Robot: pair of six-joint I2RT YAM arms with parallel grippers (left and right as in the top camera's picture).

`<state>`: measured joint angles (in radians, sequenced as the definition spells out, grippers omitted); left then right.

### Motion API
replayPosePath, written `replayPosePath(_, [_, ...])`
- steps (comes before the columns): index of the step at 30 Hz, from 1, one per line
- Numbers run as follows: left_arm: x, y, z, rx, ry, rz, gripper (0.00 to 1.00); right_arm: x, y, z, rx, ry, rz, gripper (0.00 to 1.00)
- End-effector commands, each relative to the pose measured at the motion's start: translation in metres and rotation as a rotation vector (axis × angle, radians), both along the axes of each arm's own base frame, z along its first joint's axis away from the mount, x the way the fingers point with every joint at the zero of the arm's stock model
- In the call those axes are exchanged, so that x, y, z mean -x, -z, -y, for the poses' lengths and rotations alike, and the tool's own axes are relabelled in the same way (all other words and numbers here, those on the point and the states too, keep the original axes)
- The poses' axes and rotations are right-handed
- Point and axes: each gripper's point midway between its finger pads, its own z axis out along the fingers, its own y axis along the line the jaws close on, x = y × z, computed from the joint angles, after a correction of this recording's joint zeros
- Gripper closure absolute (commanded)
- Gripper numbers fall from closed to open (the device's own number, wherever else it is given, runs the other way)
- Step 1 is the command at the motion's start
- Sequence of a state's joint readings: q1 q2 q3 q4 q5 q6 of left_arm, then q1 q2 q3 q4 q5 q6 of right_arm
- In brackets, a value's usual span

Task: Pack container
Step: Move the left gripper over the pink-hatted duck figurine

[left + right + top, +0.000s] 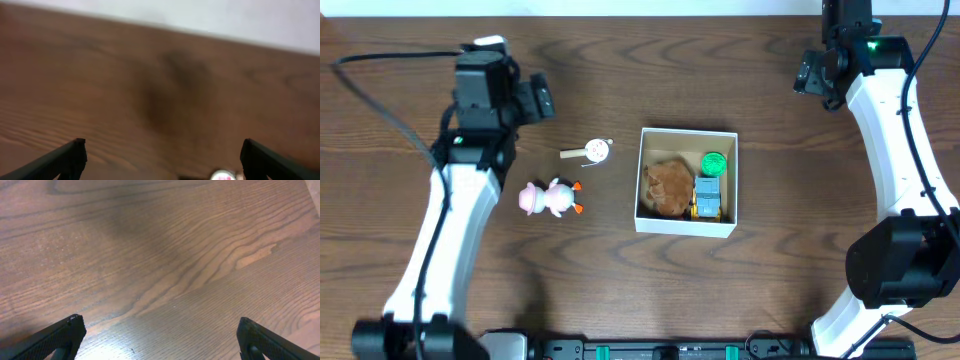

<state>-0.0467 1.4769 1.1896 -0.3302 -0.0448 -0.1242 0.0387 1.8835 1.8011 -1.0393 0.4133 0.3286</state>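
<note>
White container holds 3 toys; left pincer and right pincer gape wide, empty.

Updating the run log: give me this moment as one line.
container: brown plush, green disc, blue-yellow toy inside | table: pink toy, white round toy outside | left gripper: open, empty | right gripper: open, empty

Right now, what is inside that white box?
Inside the container are a brown fuzzy toy, a green round piece and a small blue-and-yellow toy. They cover most of its floor, so anything beneath them cannot be seen.
</note>
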Motion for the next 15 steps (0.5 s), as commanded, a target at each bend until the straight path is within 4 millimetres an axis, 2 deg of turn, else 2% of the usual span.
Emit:
replayPosePath(1, [-0.006, 0.005, 0.014, 0.078, 0.05, -0.014, 0.02, -0.001, -0.012, 0.001, 0.009, -0.003, 0.026, 0.01])
replayPosePath(6, [-0.001, 0.009, 0.029, 0.135, 0.114, -0.041, 0.02, -0.001, -0.012, 0.001, 0.009, -0.003, 0.026, 0.01])
replayPosePath(12, [0.021, 0.03, 0.035, 0.168, 0.135, -0.168, 0.02, -0.001, -0.012, 0.001, 0.009, -0.003, 0.026, 0.01])
replayPosePath(15, [0.026, 0.032, 0.039, 0.233, 0.104, -0.192, 0.02, -0.001, -0.012, 0.001, 0.009, -0.003, 0.026, 0.01])
